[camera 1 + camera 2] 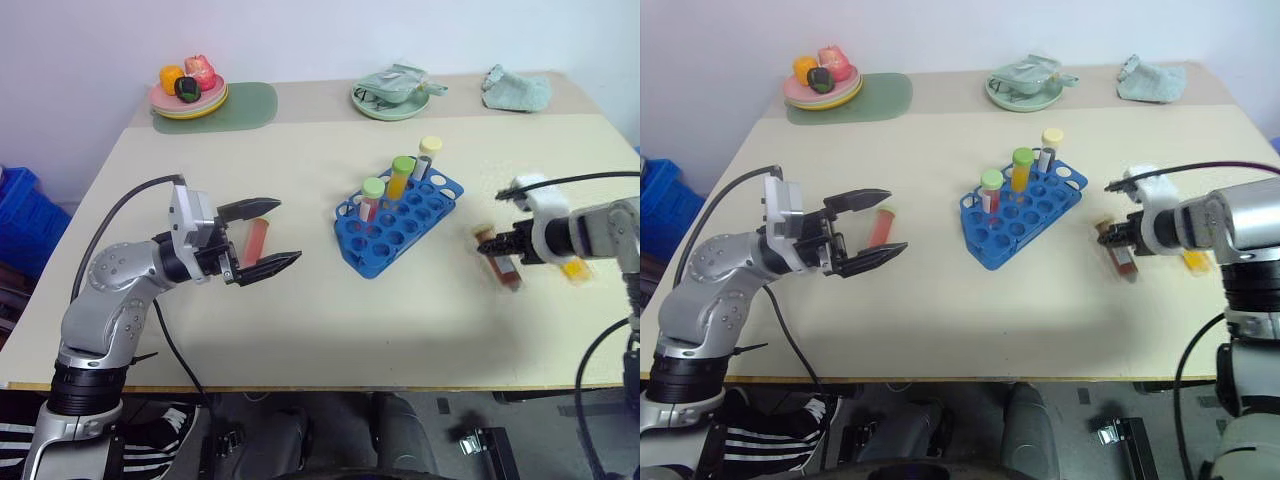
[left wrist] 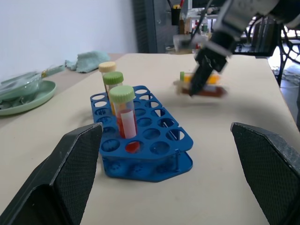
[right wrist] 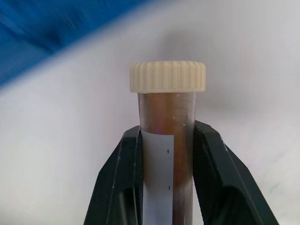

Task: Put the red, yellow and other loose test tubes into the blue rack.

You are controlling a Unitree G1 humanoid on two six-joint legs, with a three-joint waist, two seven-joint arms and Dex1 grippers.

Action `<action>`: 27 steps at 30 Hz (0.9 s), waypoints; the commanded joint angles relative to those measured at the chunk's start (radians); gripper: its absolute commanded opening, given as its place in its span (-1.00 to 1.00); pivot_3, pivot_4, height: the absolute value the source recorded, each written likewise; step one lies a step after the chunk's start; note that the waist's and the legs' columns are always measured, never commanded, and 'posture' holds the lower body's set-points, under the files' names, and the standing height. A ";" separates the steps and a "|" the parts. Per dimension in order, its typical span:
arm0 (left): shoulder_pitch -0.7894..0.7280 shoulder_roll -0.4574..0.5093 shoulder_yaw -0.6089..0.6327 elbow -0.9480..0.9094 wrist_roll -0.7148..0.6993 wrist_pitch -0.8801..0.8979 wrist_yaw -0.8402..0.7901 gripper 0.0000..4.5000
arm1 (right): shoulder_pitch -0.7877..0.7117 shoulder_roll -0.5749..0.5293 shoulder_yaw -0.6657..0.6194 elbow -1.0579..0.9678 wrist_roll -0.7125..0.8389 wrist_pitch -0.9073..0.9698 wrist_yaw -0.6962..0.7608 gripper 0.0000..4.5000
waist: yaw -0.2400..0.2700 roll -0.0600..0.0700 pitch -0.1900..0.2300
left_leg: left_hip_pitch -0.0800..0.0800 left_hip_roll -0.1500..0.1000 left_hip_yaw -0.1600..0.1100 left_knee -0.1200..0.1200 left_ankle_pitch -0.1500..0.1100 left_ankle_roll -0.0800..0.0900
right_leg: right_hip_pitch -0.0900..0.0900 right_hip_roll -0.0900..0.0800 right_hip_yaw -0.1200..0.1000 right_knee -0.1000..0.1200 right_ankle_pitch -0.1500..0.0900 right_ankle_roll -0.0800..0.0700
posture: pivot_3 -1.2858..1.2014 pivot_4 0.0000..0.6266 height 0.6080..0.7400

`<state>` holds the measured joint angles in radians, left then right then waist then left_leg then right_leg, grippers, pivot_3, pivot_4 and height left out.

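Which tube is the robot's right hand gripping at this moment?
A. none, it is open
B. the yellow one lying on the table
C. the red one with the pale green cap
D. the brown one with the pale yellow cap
D: the right wrist view shows the right hand with both fingers closed on the brown tube with its white label and pale yellow cap.

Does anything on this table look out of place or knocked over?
Nothing is spilled or broken. Two capped tubes lie flat on the table rather than standing in the blue rack: a red tube by the left end effector, and a yellow tube behind the right arm.
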<state>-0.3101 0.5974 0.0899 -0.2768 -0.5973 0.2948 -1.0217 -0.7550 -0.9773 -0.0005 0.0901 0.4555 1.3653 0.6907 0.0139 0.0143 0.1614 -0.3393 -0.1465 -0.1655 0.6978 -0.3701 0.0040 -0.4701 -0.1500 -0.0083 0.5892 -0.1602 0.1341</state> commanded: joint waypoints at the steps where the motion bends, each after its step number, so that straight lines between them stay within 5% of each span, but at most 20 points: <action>1: -0.017 -0.001 0.006 -0.004 0.001 -0.019 -0.002 1.00 | 0.023 0.028 -0.137 -0.050 -0.002 -0.244 0.014 -0.57 | 0.000 0.000 0.000 | 0.000 0.000 0.000 0.000 0.000 0.000 | 0.000 0.000 0.000 -0.001 0.001 0.000 | 0.03 -0.52 1.00; 11: -0.084 -0.004 0.005 0.070 0.008 -0.036 -0.028 1.00 | 0.154 0.387 -0.404 -0.188 0.040 -0.753 -0.135 -0.57 | -0.001 0.000 0.000 | 0.000 0.001 0.000 0.000 0.000 0.000 | 0.001 0.001 0.000 -0.003 0.002 0.000 | 0.03 -0.52 1.00; 20: -0.090 -0.016 -0.003 0.098 0.017 -0.048 -0.032 1.00 | 0.189 0.637 -0.349 -0.029 -0.064 -1.230 -0.204 -0.57 | -0.006 0.000 0.000 | 0.001 0.001 0.000 0.000 0.000 0.000 | 0.001 0.002 0.000 -0.004 0.003 0.000 | 0.03 -0.52 1.00; 27: -0.096 -0.015 -0.005 0.100 0.018 -0.036 -0.023 1.00 | 0.134 0.675 -0.302 0.266 -0.164 -1.544 -0.208 -0.57 | -0.013 0.001 0.000 | 0.001 0.001 0.000 -0.001 0.000 0.000 | 0.001 0.002 0.000 -0.004 0.003 0.000 | 0.03 -0.52 1.00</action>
<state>-0.3936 0.5770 0.0813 -0.1591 -0.5790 0.2592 -1.0439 -0.5775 -0.3092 -0.3097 0.3391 0.3111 -0.0981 0.4898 0.0007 0.0149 0.1611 -0.3381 -0.1451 -0.1655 0.6971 -0.3699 0.0040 -0.4691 -0.1477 -0.0083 0.5851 -0.1569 0.1337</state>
